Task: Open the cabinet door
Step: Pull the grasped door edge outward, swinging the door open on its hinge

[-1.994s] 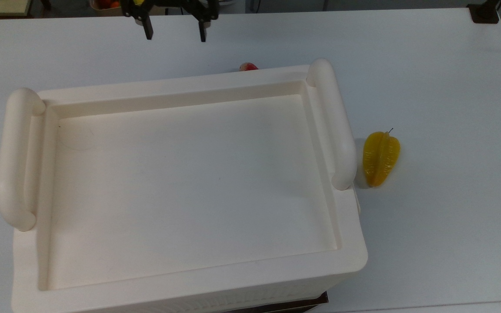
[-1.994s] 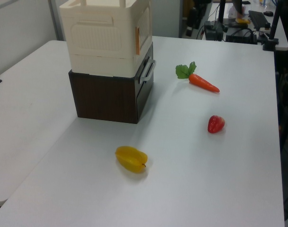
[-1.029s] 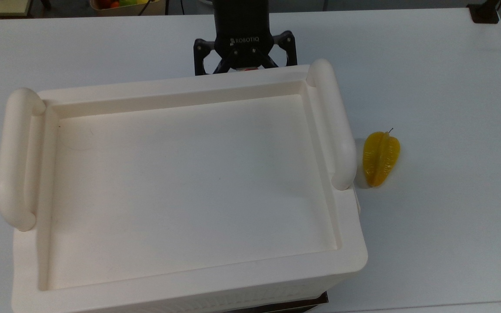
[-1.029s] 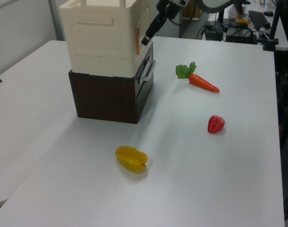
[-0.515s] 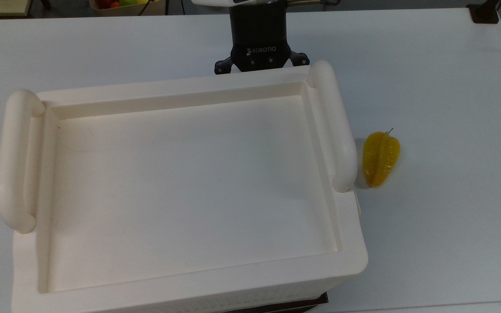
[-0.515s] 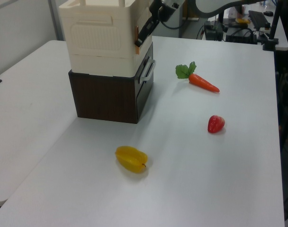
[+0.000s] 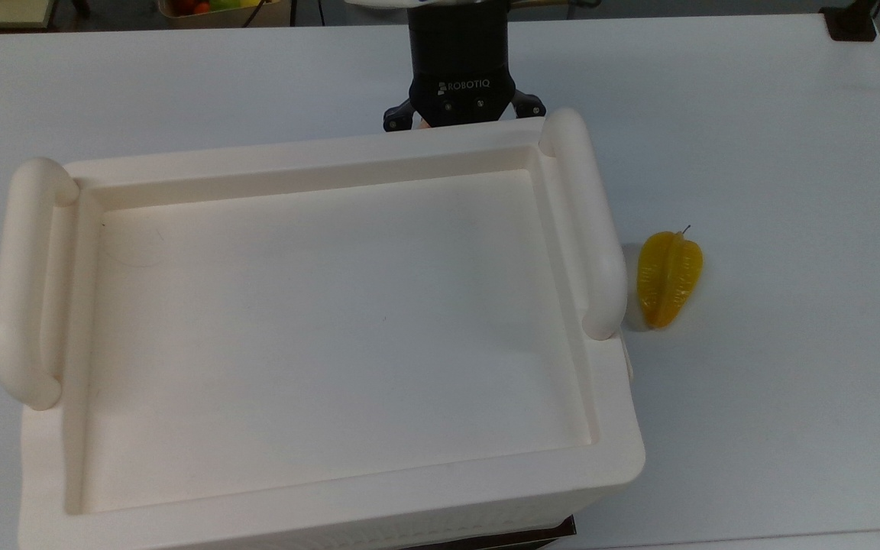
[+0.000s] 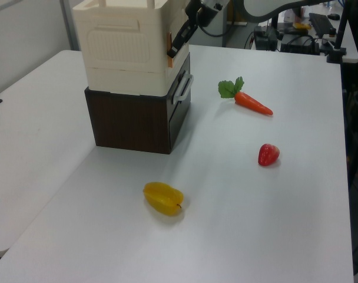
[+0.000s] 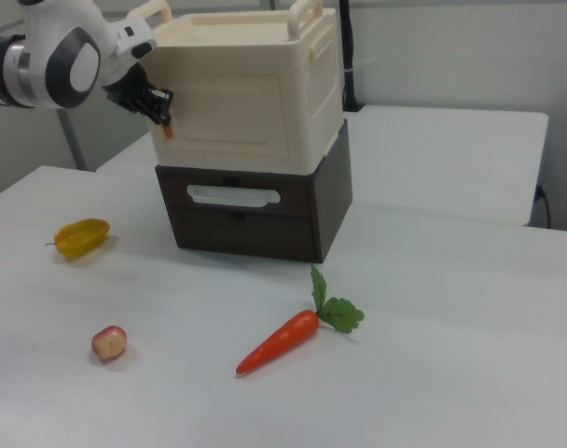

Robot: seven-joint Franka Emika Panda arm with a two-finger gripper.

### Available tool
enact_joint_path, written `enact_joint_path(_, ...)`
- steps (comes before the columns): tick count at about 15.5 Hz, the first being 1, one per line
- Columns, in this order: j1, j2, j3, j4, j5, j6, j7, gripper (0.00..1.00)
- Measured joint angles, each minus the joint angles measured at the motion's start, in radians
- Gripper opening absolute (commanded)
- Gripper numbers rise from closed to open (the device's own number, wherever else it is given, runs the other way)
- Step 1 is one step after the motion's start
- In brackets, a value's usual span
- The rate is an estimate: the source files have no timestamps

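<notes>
The cabinet [image 7: 333, 473] is a cream box with a recessed top and two tubular handles, standing on a dark base [image 9: 255, 224]. Its cabinet door [image 9: 232, 112] is the flat cream front panel and lies flush with the box, shut. A small orange tab [image 9: 168, 131] sits at the door's edge on the right view's left. My gripper [image 9: 156, 103] is right at that edge, closed on the tab. From the left view the gripper [image 8: 178, 44] reaches down to the same orange tab [image 8: 171, 50]. Seen from the top, the gripper's black body [image 7: 461, 92] is tight against the cabinet's far rim.
A yellow starfruit [image 7: 669, 279] lies on the white table beside the cabinet's handle. A carrot [image 9: 279, 341] and a small red fruit [image 9: 109, 343] lie on the table in front of the door. The dark base has a drawer with a pale handle [image 9: 232, 196].
The gripper has come down from the top view's upper edge to the cabinet's far side and shifted right to the door's edge. In the last half second it barely moved.
</notes>
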Motion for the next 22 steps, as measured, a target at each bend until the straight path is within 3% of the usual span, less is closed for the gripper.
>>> enact_joint_path(5,-0.001,-0.004,0.000,0.005,0.000,-0.036,-0.001,0.00)
enact_joint_path(11,-0.012,-0.047,-0.002,0.015,0.002,-0.228,-0.041,0.00)
enact_joint_path(12,-0.018,-0.056,-0.002,0.015,0.002,-0.261,-0.045,0.05)
enact_joint_path(14,-0.040,-0.071,-0.003,0.015,0.004,-0.324,-0.045,0.29)
enact_joint_path(16,-0.074,-0.087,-0.005,0.015,0.004,-0.389,-0.053,0.64)
enact_joint_path(18,-0.113,-0.096,-0.010,0.013,0.004,-0.481,-0.059,0.91)
enact_joint_path(19,-0.131,-0.100,-0.013,0.013,0.003,-0.526,-0.062,1.00)
enact_joint_path(22,-0.182,-0.112,-0.023,0.013,-0.013,-0.638,-0.066,1.00)
